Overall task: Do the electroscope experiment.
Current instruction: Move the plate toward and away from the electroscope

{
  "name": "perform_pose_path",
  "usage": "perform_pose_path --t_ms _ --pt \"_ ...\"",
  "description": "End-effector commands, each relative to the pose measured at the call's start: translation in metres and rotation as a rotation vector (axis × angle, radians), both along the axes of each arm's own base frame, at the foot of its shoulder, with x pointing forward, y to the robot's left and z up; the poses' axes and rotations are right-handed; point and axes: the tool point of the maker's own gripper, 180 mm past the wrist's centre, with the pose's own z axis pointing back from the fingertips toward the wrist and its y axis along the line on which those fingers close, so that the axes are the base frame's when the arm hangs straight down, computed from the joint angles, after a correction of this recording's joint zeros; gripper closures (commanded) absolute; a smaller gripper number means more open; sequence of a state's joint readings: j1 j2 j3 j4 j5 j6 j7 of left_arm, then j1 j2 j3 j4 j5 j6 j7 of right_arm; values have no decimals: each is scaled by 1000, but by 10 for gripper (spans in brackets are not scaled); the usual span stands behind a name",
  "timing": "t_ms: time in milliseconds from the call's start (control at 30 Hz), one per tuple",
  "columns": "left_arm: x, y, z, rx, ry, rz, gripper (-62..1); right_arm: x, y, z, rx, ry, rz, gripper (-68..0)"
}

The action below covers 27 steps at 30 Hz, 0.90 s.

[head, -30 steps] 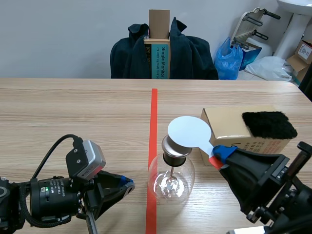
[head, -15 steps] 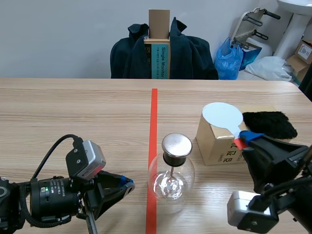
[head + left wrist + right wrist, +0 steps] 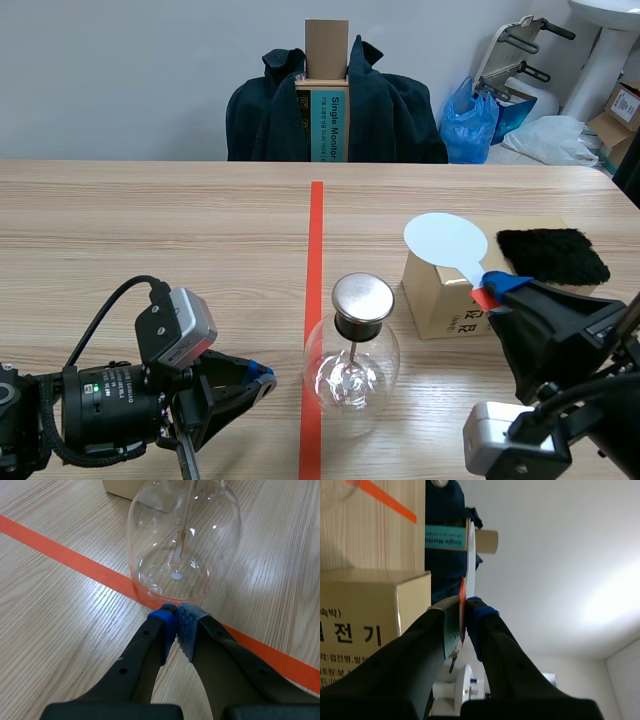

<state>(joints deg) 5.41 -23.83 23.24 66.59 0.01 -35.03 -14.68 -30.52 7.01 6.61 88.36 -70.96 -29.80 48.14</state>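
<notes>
The glass flask of the electroscope stands on the table, on the orange tape line, approx. in the middle between the two arms. Its metal cap is bare, w/ nothing touching it.

The right gripper is to the right of the flask and a bit higher than the cap. It is clamped on the red stem of the white disc, w/ the pads pressed on both sides. The disc stands up and to the left from the fingers, in front of the box. It is near the cap but apart from it. At the right end of the box lies a black fur pad.

The left gripper lies low over the table, left of the flask. Its fingers are closed together w/ nothing between them. The tips are a little left of the flask and the tape; they do not touch the glass.

Vs. 1 s ago: then the disc was over the cap and covered part of it. At 0.5 s ago it was already pulled away to the right, above the box. Now it is a little more to the left again, i.e. slightly nearer to the cap, and the right arm is shifted a bit left too. Flask, box, fur pad and left arm did not move.
</notes>
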Motion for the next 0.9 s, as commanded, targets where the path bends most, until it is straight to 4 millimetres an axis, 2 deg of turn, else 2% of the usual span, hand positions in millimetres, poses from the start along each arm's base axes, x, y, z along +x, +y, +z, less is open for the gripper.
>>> perform_pose_path --t_ms 0,367,867 --pt "1 -6 10 -35 -16 -3 -17 -1 4 9 3 -30 30 -8" --pt "1 -6 10 -35 -16 -3 -17 -26 33 7 3 -20 244 -8" --pt "1 -6 10 -35 -16 -3 -17 -42 46 6 4 -15 356 -8"
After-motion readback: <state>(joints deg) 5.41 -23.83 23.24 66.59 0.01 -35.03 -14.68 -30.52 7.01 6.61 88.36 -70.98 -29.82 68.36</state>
